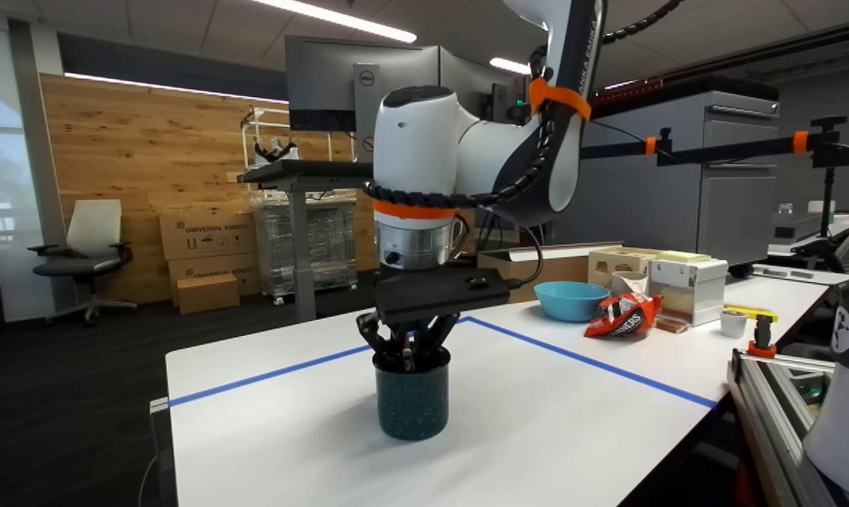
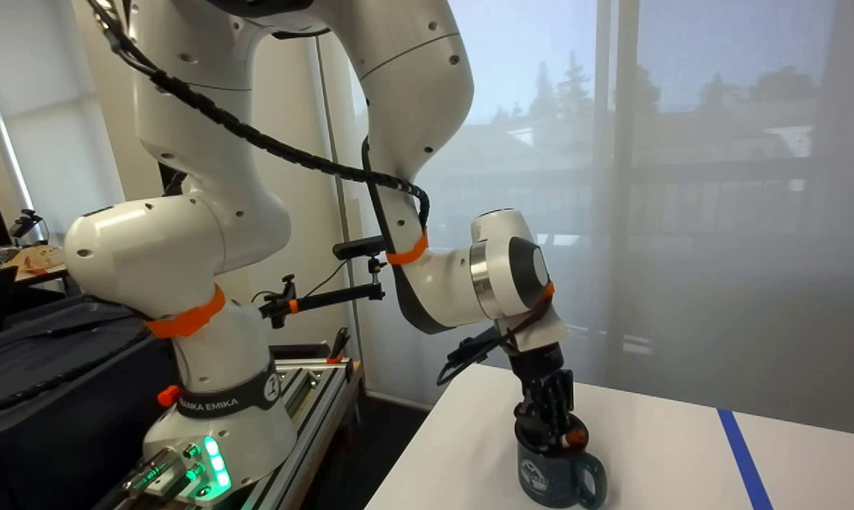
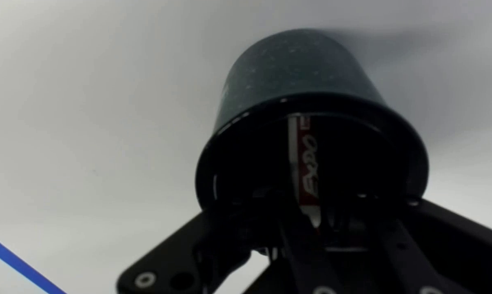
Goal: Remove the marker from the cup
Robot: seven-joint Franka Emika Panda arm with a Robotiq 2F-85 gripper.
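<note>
The Robotiq gripper (image 1: 412, 358) is straddling the Expo marker (image 3: 305, 164) inside the speckled mug (image 1: 413, 405), tight or slack being unclear, so lifting is likely needing firm squeezing

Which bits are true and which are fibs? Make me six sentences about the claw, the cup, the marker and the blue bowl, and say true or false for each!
1. The claw reaches into the cup. True.
2. The cup is lying on its side. False: it stands upright.
3. The marker has white letters on red. True.
4. The marker is out of the cup. False: it is in the cup.
5. The blue bowl sits beside a red bag. True.
6. The cup is bright yellow. False: it is dark teal.
</note>
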